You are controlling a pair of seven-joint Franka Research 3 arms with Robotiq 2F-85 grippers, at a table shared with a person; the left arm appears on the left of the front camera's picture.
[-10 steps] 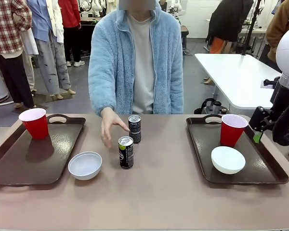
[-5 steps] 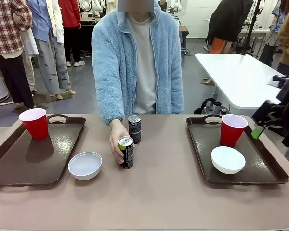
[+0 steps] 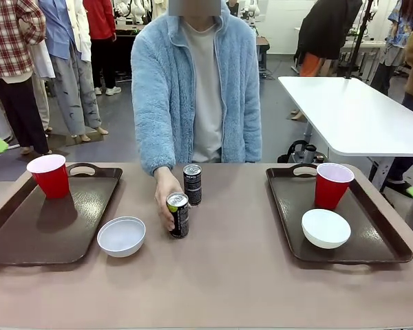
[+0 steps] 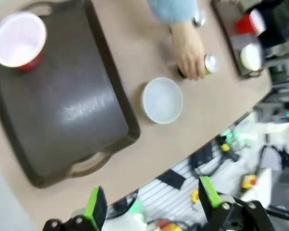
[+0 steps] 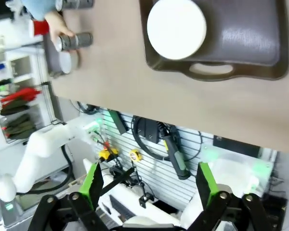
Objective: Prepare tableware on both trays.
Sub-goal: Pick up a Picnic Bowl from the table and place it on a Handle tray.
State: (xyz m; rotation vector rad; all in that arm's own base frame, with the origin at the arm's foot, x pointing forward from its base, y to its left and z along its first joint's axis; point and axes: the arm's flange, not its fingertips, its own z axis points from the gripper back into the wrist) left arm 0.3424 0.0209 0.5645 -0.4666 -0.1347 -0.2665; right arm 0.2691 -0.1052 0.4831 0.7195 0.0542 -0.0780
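The person's hand clasps the near can mid-surface, the second can just behind it, a loose bowl left of it by the left tray bearing a red cup, the right tray with second cup and second bowl well right of it, while the robot's left hand and right hand hang released.

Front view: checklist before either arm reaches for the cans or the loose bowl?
1. Left gripper open, empty: ok.
2. Right gripper open, empty: ok.
3. Near can free: not ok, the person's hand grips it.
4. Far can upright on the table: ok.
5. Left bowl on its tray: not ok, it sits beside the left tray.
6. Right tray holds right cup and right bowl: ok.
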